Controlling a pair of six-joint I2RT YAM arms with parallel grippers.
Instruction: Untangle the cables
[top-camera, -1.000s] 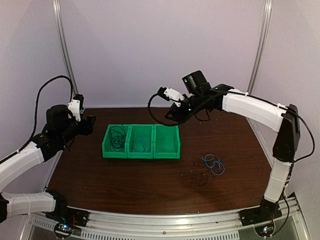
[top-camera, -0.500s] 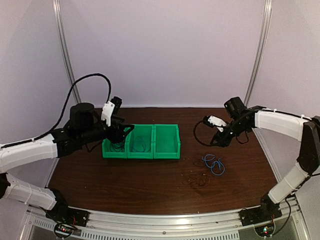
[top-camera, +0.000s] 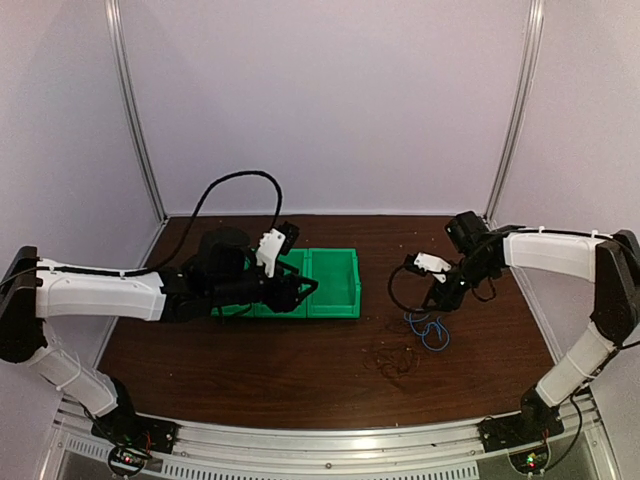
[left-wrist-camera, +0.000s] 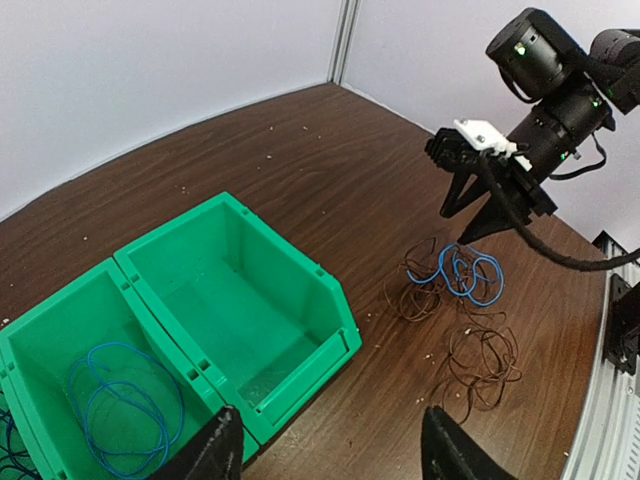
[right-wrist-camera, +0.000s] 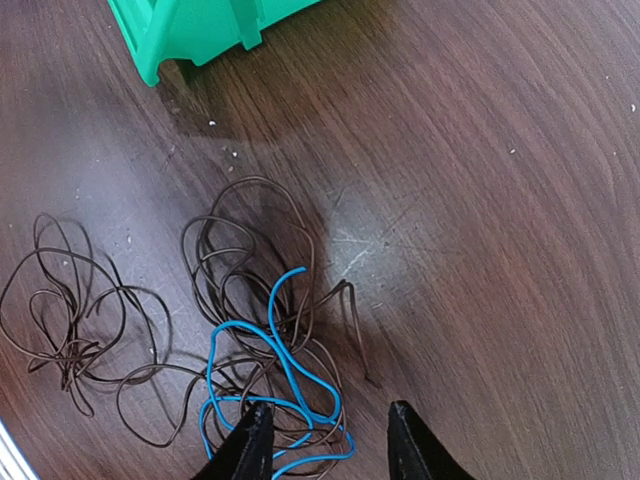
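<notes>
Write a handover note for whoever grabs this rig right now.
Grips: left pincer open, holding nothing, over the green bins. The right pincer is open, holding nothing, just above the pile on the table.
Cables: coiled blue cable in the middle bin; right bin has none. Loose blue cable lies tangled with dark wires; second dark bunch beside it.
Done: one blue cable binned.
Left: free the loose blue cable, then separate the dark wires.
</notes>
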